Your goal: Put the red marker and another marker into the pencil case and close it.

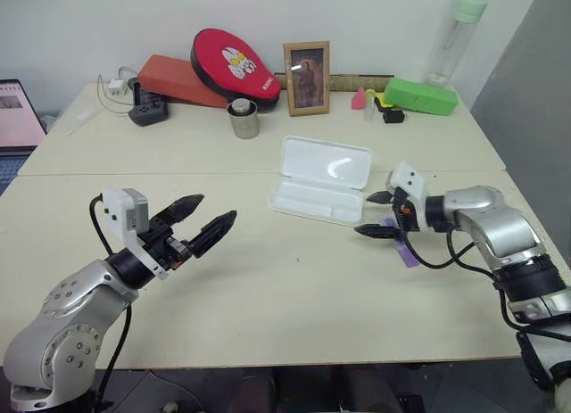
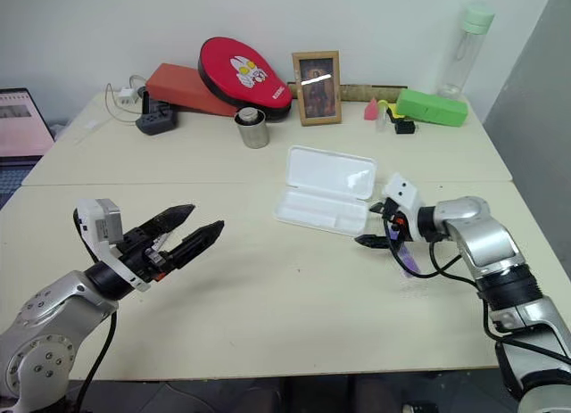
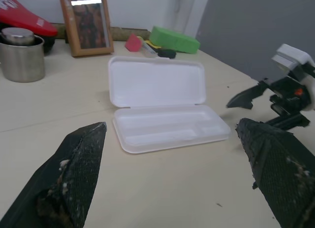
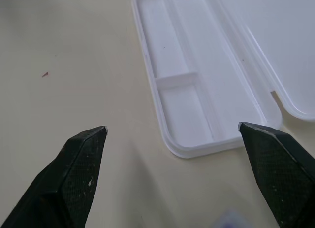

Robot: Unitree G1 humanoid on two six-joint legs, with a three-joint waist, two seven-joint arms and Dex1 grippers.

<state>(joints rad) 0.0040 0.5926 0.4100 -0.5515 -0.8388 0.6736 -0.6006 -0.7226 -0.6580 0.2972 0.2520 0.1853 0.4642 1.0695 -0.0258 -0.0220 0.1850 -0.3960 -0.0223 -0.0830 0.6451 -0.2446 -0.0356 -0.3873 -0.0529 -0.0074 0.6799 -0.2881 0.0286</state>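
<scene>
Now right claw [image 1: 378, 215] gapes beside pencil case [image 1: 323, 178].

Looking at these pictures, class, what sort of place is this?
Probably an office or home workroom, not a kitchen: a pale table set against a wall holds a framed picture, a power strip with cables, and an open pencil case.
</scene>
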